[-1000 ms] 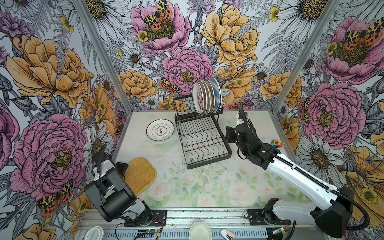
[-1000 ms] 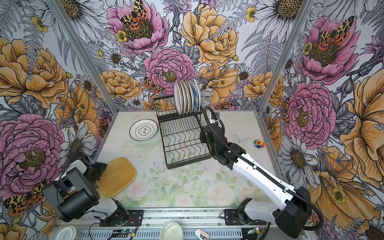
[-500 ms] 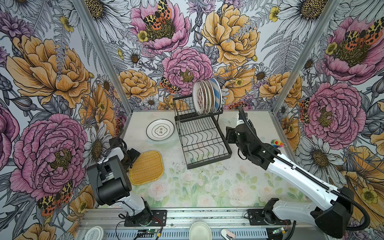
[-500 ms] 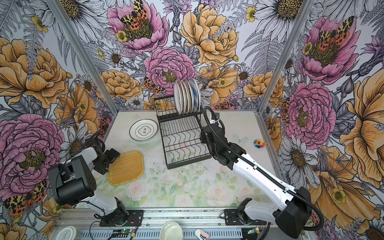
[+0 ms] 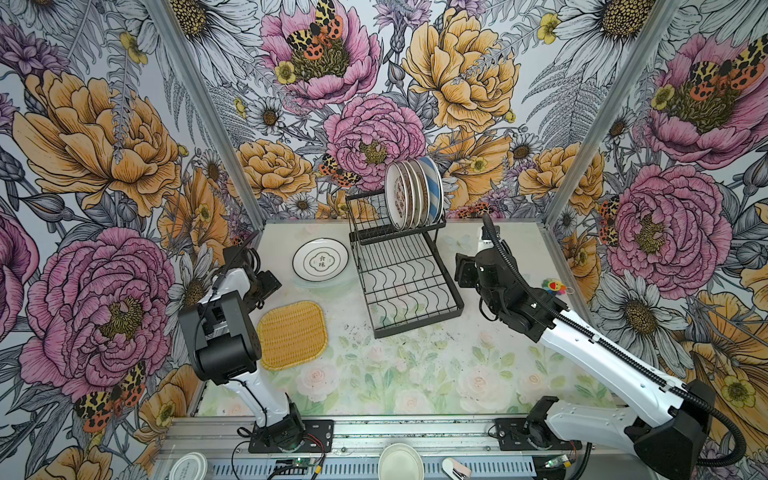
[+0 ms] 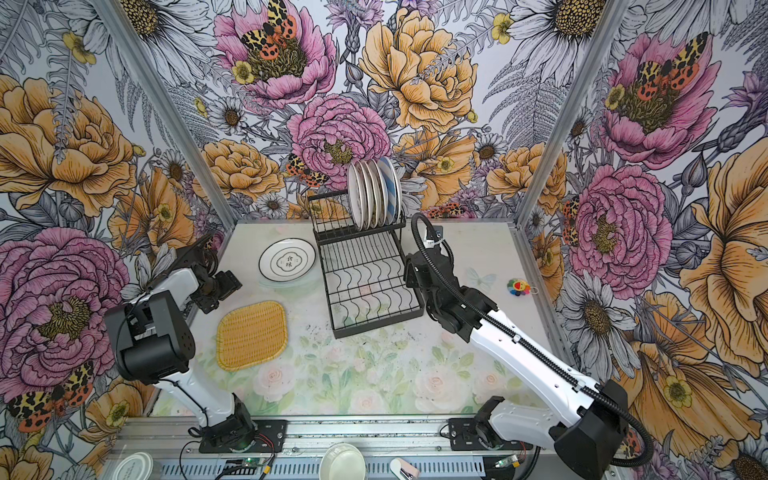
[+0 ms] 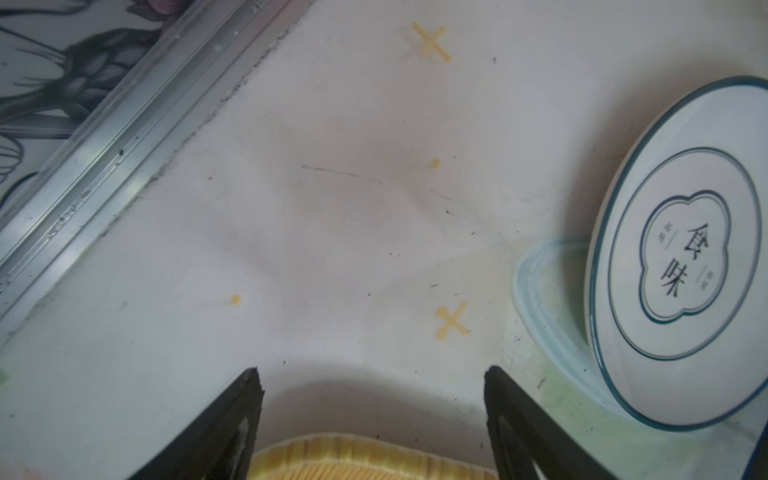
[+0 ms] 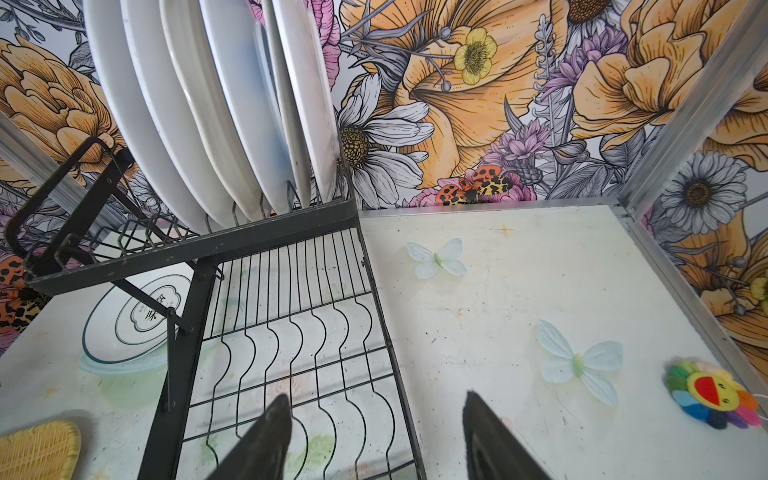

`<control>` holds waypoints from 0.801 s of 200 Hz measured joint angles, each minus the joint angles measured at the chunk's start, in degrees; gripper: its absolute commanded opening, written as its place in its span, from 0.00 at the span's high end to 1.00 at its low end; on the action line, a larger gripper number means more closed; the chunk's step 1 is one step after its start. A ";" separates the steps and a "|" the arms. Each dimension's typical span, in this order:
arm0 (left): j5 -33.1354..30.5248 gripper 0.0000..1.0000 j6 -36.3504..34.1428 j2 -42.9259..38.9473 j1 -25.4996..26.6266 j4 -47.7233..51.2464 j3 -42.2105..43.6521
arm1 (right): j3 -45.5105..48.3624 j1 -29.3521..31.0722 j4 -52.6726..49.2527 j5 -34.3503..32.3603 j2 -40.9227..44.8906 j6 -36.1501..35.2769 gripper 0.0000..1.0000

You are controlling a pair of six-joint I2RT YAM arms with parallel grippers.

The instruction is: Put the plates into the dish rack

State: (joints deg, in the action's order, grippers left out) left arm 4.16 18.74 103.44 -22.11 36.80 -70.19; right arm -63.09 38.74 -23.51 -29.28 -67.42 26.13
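Plates [image 5: 395,199] upright in dish rack [image 5: 417,322], left pincer [image 7: 374,370] spread — near tray [image 5: 293,334]

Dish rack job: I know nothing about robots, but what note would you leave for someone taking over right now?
Left gripper: open, holding nothing, above the table at the edge of the yellow woven tray.
Right gripper: open, empty, at the right rim of the dish rack.
Done: several plates stand in the upper tier.
Left: the white plate with Chinese characters and the tray, both flat on the table left of the rack.
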 measured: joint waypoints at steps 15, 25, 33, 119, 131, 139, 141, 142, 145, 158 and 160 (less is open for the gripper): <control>0.02 0.23 -0.90 3.13 1.11 0.46 -2.01 | 0.00 0.00 -0.09 0.00 0.02 0.02 0.34; 0.15 0.25 -1.29 4.76 1.77 0.55 -2.58 | 0.00 0.00 -0.09 -0.04 0.02 0.04 0.35; 0.39 0.26 -1.42 5.68 2.19 0.74 -2.69 | 0.00 0.00 -0.11 -0.13 0.02 0.11 0.35; 3.04 0.29 -2.27 4.22 7.32 2.82 0.28 | 0.00 -0.11 -0.61 -0.90 1.01 0.46 0.35; 3.41 0.29 -2.19 2.51 7.96 2.86 2.43 | 0.02 -0.20 -0.68 -0.90 1.16 0.52 0.35; 3.78 0.29 -1.97 1.09 8.41 3.04 4.13 | 0.04 -0.20 -0.70 -0.90 1.18 0.63 0.35; 3.91 0.29 -1.86 0.83 8.48 3.04 4.44 | 0.04 -0.20 -0.72 -0.90 1.18 0.66 0.35; 3.91 0.29 -1.79 0.72 8.50 3.06 4.59 | 0.04 -0.20 -0.72 -0.90 1.18 0.66 0.34; 4.00 0.29 -1.73 0.15 8.66 3.23 5.31 | 0.07 -0.20 -0.72 -0.90 1.18 0.68 0.35; 4.39 0.29 -1.11 -1.92 9.22 3.91 7.82 | 0.11 -0.20 -0.72 -0.90 1.20 0.87 0.35; 4.50 0.29 -1.05 -2.29 9.29 4.00 8.24 | 0.13 -0.20 -0.72 -0.90 1.20 0.87 0.35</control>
State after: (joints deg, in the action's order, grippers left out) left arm 8.67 17.69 101.14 -12.82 40.80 -61.95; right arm -62.96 38.54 -24.23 -30.17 -66.22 27.00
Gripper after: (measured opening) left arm 0.711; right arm 0.656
